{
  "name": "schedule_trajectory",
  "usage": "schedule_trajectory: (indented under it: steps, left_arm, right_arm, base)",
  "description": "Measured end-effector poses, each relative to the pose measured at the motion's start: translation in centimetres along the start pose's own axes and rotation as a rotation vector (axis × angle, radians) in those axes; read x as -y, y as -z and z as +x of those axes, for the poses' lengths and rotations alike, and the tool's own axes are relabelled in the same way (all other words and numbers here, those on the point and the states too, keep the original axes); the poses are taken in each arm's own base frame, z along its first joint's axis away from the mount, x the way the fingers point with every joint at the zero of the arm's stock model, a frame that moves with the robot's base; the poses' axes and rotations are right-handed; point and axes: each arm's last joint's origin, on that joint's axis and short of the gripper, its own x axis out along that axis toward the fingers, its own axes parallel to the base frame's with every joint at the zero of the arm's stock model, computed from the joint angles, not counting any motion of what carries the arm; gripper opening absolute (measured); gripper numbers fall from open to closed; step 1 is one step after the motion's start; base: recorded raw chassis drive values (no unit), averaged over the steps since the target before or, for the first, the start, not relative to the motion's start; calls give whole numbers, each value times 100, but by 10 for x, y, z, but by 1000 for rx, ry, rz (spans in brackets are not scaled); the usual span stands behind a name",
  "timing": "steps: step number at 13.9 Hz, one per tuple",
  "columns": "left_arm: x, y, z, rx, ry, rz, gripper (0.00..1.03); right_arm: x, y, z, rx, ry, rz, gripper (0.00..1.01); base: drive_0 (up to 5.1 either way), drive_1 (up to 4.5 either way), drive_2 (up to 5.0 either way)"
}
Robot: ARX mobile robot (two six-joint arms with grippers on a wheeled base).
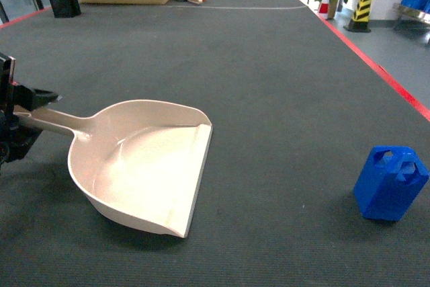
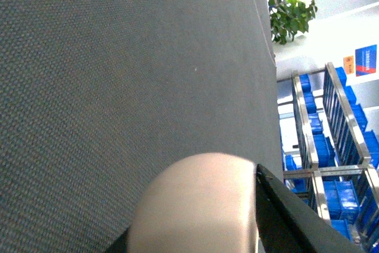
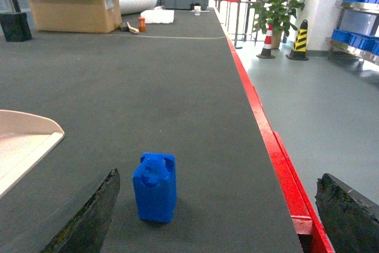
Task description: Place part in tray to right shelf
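On the dark grey mat (image 1: 255, 65) right in front of you lies the tray (image 1: 144, 166), its wide flat lip turned toward the right and its long handle running off to the left edge of the head view. At that edge your left gripper (image 1: 13, 115) sits around the handle's end, and the left wrist view shows the rounded beige handle between dark fingers (image 2: 290, 217), and the fingers are still closing on the handle. Well apart from the tray, over to the right, the part (image 1: 391, 183) stands upright on the mat, chamfered end up, nothing touching it. Your right gripper (image 3: 219, 217) hovers on the near side of the part with fingers (image 3: 89, 220) spread wide, the part between them but farther out. Steel racks with blue crates (image 2: 323, 152) show in the left wrist view.
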Motion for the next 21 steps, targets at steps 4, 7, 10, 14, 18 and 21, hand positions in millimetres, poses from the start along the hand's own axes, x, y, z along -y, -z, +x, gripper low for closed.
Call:
schedule_trajectory:
  steps: [4,7,10,14,18,21]
  left_arm:
    - [34,13,-28,-1,161,-47,15]
    - [75,19,-48,-4,293,-79,15]
    - [115,34,-63,-35,407,-117,15]
    - [117,76,-70,-165,383,-207,15]
    - [113,69,-69,-108,363,-250,15]
    - [115,71,-68,-121,368,-249,15]
  right_arm:
    - [0,0,0,0,0,0,98]
    - [0,0,0,0,0,0,98]
    - [0,0,0,0,0,0,98]
    - [0,0,0,0,0,0,98]
    - [0,2,0,-92,26,-7,98]
    - [0,-29,30,-350,112,-64,98]
  base:
    - [0,0,0]
    - [0,0,0]
    - [0,0,0]
    - [0,0,0]
    - [0,0,0]
    - [0,0,0]
